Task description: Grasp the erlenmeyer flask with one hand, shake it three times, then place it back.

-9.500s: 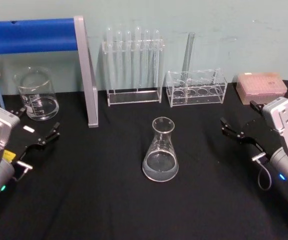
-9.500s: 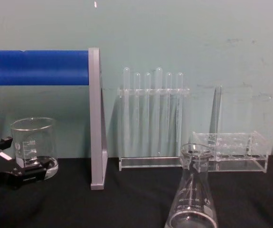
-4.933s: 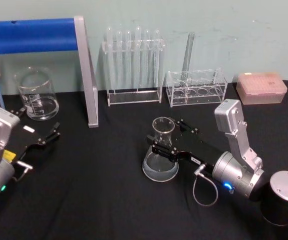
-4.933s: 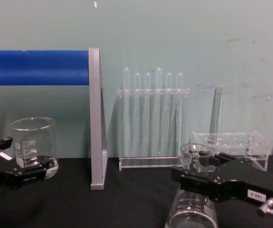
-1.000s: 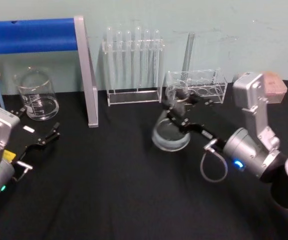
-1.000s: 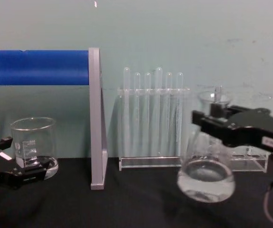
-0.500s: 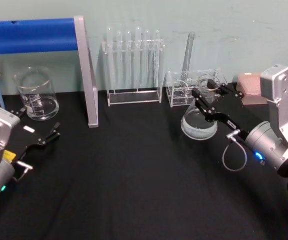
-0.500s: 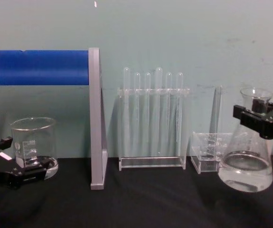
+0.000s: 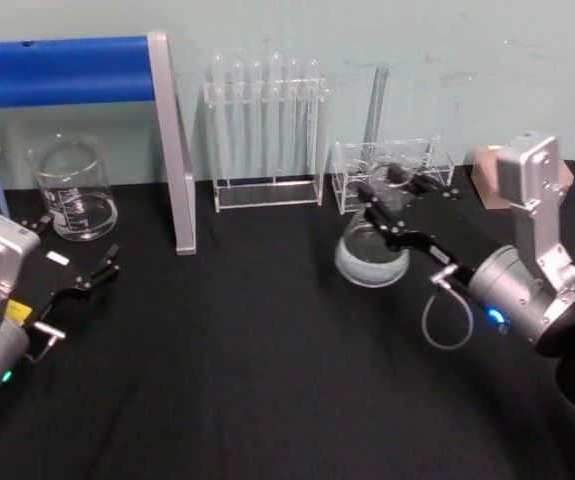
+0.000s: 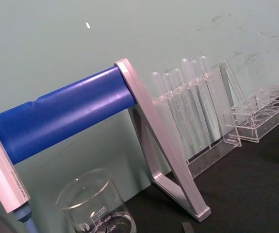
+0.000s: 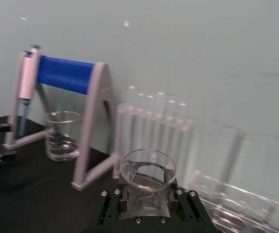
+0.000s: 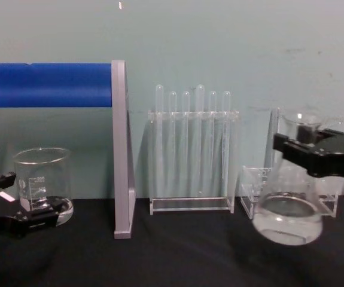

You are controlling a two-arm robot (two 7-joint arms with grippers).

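Note:
The erlenmeyer flask is clear glass and hangs tilted above the black table, in front of the low clear rack. My right gripper is shut on its neck, just under the flared rim. In the chest view the flask hovers at the right, with the black jaws of the right gripper clamped across the neck. The right wrist view looks down on the flask's rim between the jaws. My left gripper rests open at the table's left, beside the beaker.
A glass beaker stands at the back left under a blue-barred pipette stand. A rack of test tubes and a low clear rack line the back wall. A pink tip box sits at the back right.
The right gripper has swung the flask back to the left and slightly lower, after carrying it right in the half second before. The left arm has not moved.

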